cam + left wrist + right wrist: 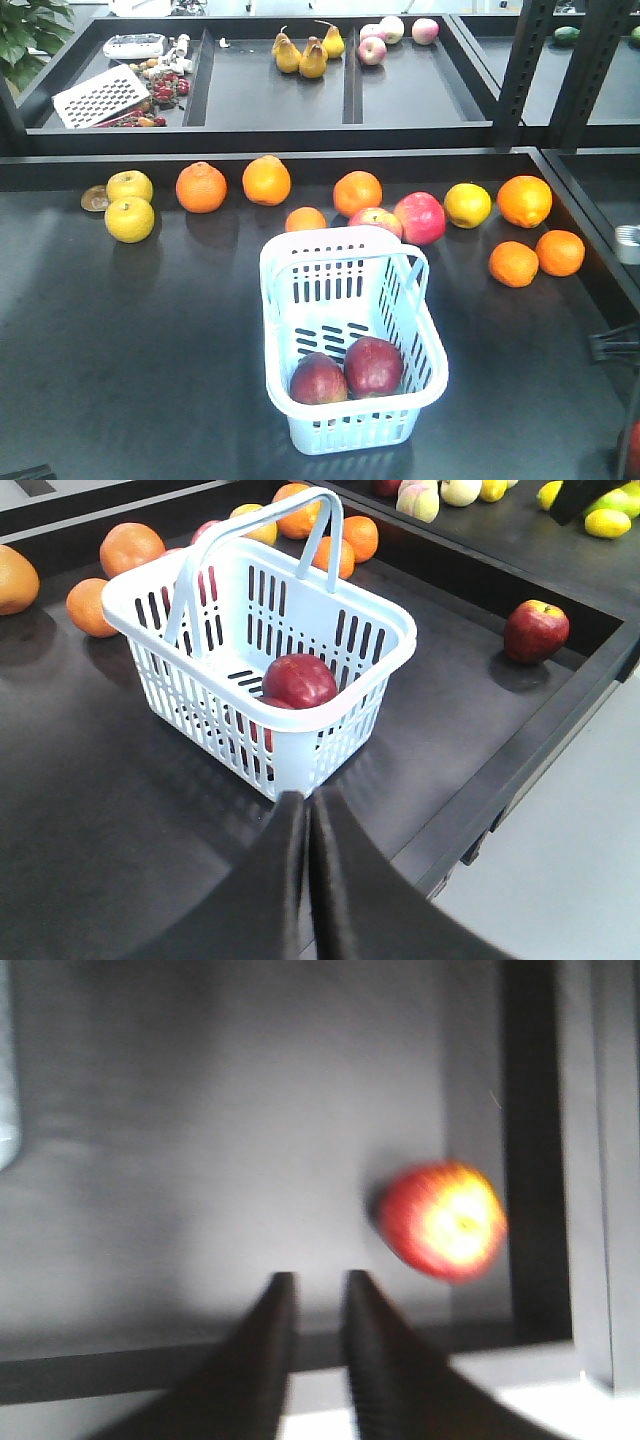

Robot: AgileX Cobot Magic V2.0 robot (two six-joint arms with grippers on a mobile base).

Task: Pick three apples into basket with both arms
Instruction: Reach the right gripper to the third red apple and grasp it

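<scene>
A pale blue basket stands mid-table and holds two dark red apples. In the left wrist view the basket is just ahead, with one apple clear inside. A red apple lies on the table near the front right corner and is just visible in the front view. My left gripper is shut and empty, just short of the basket's near corner. My right gripper is slightly open and empty. The red-yellow apple lies up and to its right, blurred.
Two pink-red apples sit behind the basket among oranges and yellow fruit. More oranges lie right. A raised black table edge runs beside the loose apple. Back trays hold pears and peaches.
</scene>
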